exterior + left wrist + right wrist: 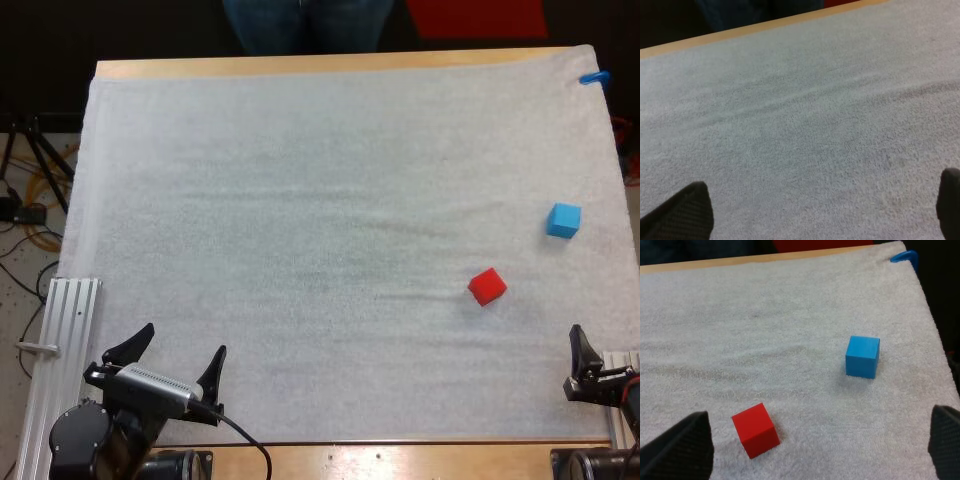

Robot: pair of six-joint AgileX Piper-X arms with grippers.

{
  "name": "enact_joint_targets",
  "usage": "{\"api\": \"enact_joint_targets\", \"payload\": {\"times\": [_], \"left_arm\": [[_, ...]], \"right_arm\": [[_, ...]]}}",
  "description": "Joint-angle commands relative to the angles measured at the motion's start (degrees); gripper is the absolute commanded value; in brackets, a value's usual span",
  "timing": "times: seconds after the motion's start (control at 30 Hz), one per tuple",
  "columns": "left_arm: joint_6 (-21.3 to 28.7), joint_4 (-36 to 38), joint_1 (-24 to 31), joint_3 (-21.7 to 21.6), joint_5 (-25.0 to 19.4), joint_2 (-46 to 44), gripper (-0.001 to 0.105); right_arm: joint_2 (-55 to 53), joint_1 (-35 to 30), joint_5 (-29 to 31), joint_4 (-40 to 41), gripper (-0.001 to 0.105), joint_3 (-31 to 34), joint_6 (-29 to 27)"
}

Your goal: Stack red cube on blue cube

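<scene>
A wooden tabletop (350, 63) is seen from above, covered almost edge to edge by a white, towel-like mat (300, 200). Two small cubes sit on the mat toward the robot's right side. The red cube (487, 286) rests flat on the mat, turned at a slight angle to the mat's edges. The blue cube (564, 220) sits farther from the robot and closer to the mat's right edge, apart from the red one, with bare mat between them. Neither cube is touched by anything, and the red cube is not on the blue one. The left gripper (180, 348) hangs over the near left corner of the mat, well apart from both cubes; its two black fingers (138, 342) are spread wide with nothing between them, and its own camera shows bare mat ahead of the parted tips. The right gripper (812, 447) is at the near right edge of the mat, its fingers (682, 445) likewise spread wide and holding nothing. From its wrist camera both cubes lie ahead on the mat, the red cube nearer to the fingers and the blue cube beyond it. A ribbed metal rail (62, 340) lies along the mat's near left side. A person's legs (305, 22) stand beyond the tabletop's far edge.
</scene>
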Motion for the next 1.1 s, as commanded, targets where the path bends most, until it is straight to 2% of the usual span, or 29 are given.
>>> {"api": "enact_joint_targets", "payload": {"times": [0.0,0.6,0.7,0.9,1.07], "left_arm": [[-0.7,-0.7,0.0,-0.2,0.3,-7.9,0.087],[-0.7,-0.7,0.0,-0.2,0.3,-7.9,0.087],[-2.4,-1.0,-0.6,-0.2,0.2,-7.5,0.087],[-3.5,-1.9,-4.5,-1.1,0.2,-5.3,0.087],[-3.5,-1.9,-9.7,-5.5,0.2,0.0,0.087]], "right_arm": [[-2.2,0.1,-0.2,-0.4,0.085,-0.2,0.0],[-2.2,0.1,-0.3,-0.4,0.085,-0.2,0.0],[-2.2,0.1,-0.3,-0.4,0.085,-0.2,0.0],[1.1,0.1,-1.5,-0.1,0.085,-1.8,0.0],[8.1,0.1,-2.7,2.7,0.085,-7.0,-1.1]]}}
